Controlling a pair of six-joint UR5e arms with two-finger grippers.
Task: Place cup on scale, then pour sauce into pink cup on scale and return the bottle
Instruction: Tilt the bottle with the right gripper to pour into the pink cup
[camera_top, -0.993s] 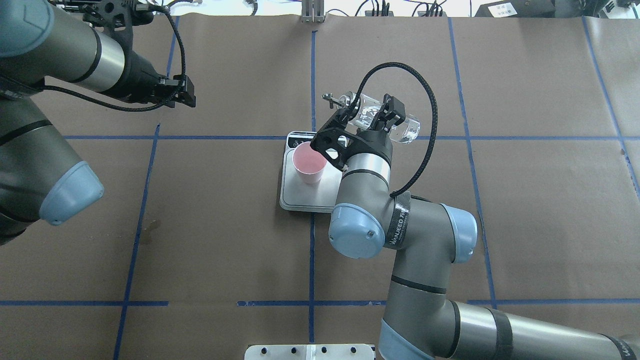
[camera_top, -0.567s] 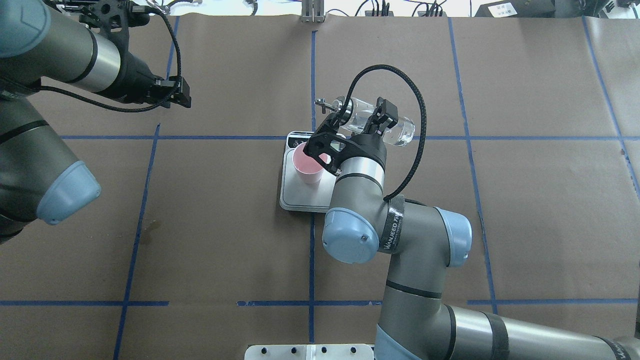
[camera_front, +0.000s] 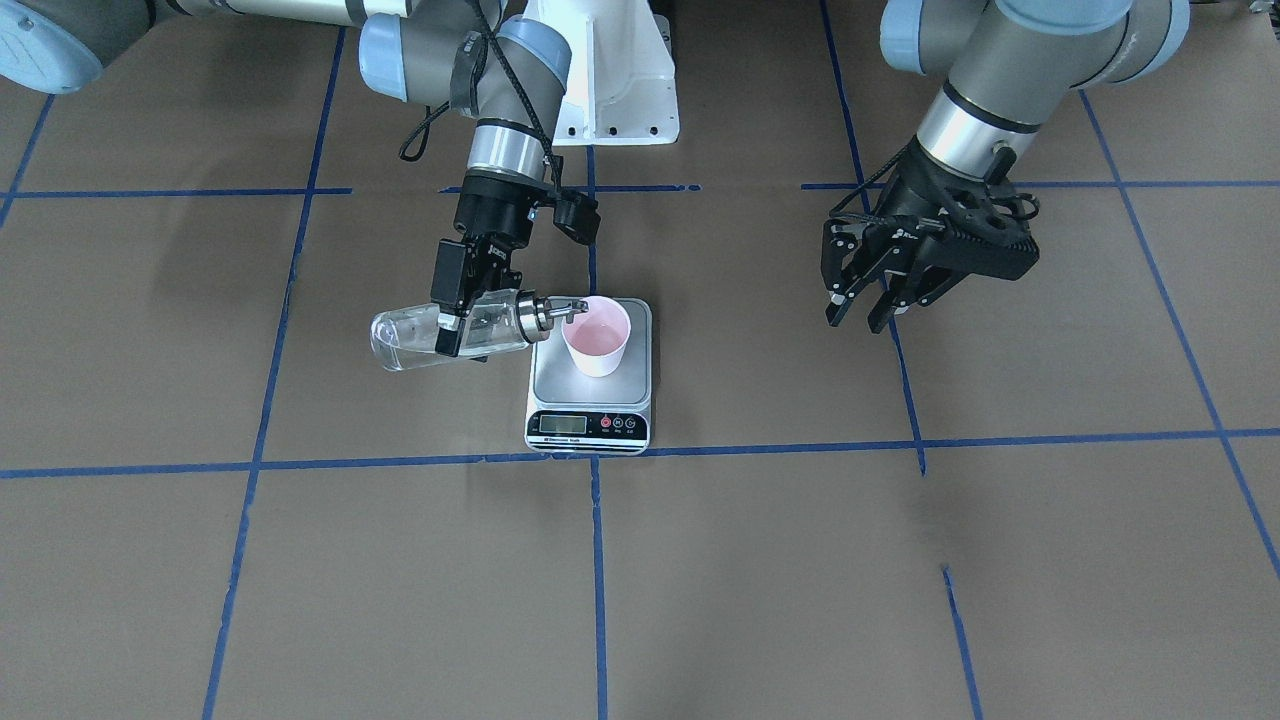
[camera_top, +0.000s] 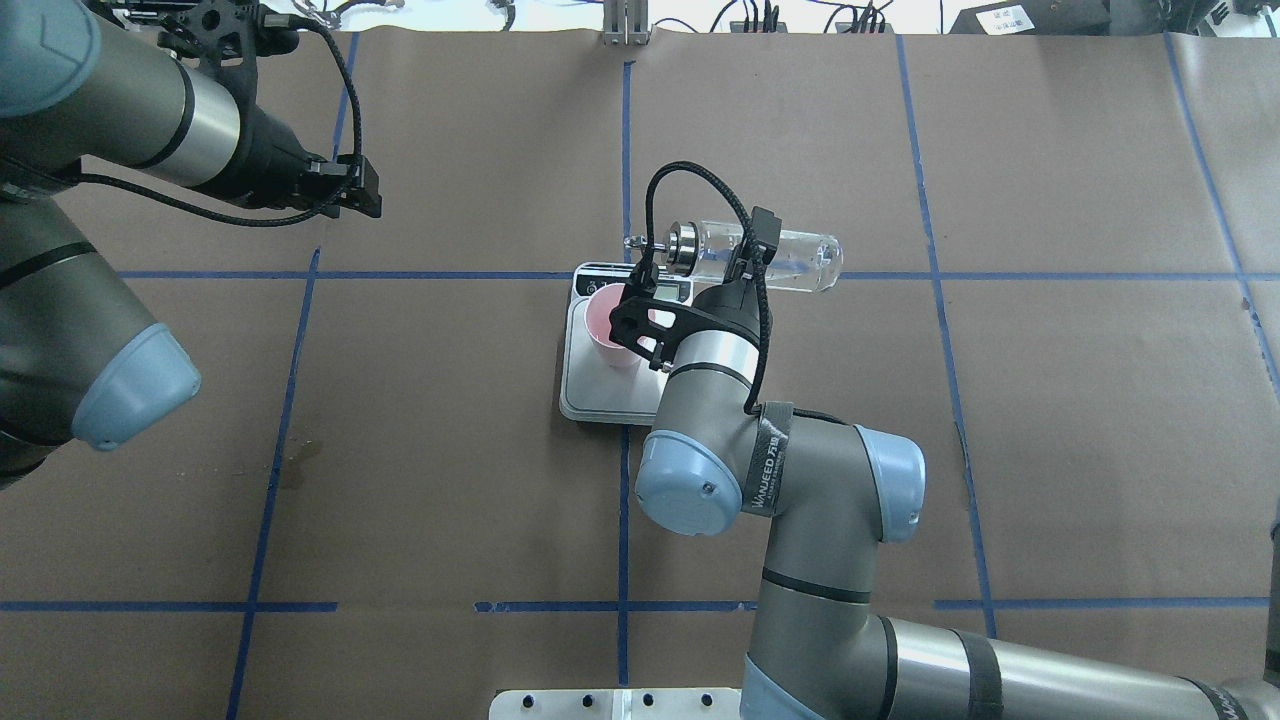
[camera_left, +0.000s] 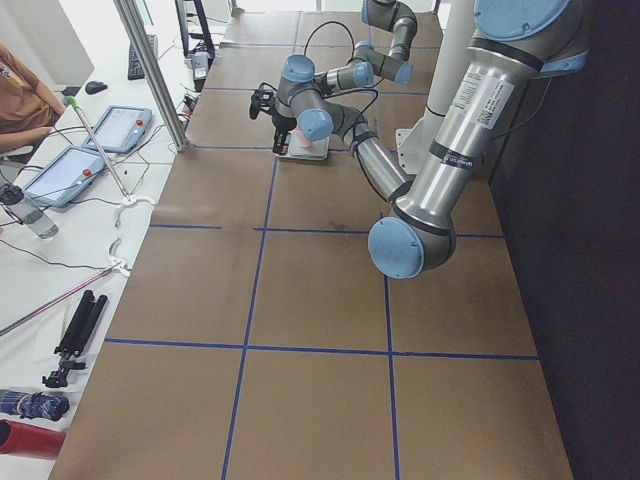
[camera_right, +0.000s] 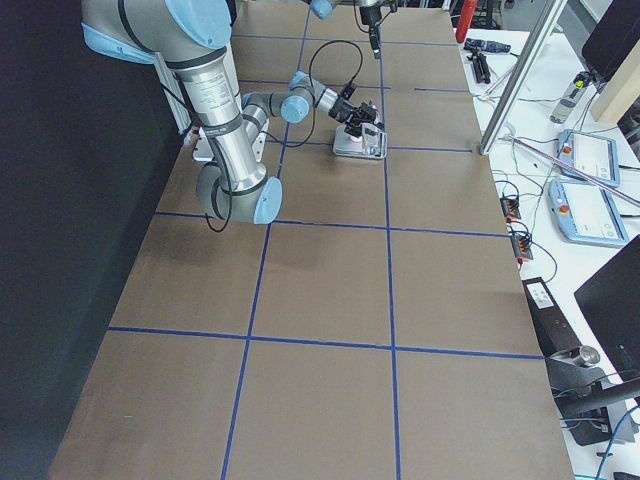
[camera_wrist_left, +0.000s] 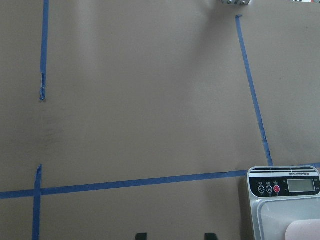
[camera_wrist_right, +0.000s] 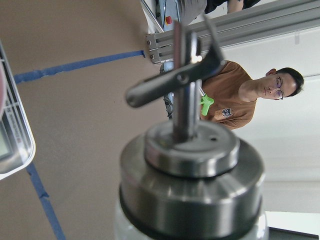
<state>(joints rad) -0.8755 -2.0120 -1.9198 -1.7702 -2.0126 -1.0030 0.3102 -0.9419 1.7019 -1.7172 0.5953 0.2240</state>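
Note:
The pink cup (camera_front: 597, 338) stands upright on the silver scale (camera_front: 590, 425) at the table's middle. My right gripper (camera_front: 452, 318) is shut on the clear glass bottle (camera_front: 420, 340), which lies about level beside the scale. The bottle's silver pourer (camera_front: 555, 308) reaches the cup's rim. Clear sauce (camera_front: 400, 352) lies along the bottle's lower side. In the overhead view the bottle (camera_top: 795, 258) is to the right of the scale (camera_top: 600, 395) and the cup (camera_top: 603, 322). The pourer fills the right wrist view (camera_wrist_right: 192, 165). My left gripper (camera_front: 862, 312) is open and empty, well away from the scale.
The left wrist view shows the scale's display end (camera_wrist_left: 285, 186) and the cup's rim (camera_wrist_left: 305, 231) at the lower right. Blue tape lines cross the brown table cover. A metal post (camera_right: 520, 75) and tablets (camera_right: 585, 205) stand past the far edge. A person (camera_wrist_right: 240, 95) is beyond it.
My right arm has swung the bottle to about level and brought its pourer closer to the cup's rim. The left arm has hardly moved.

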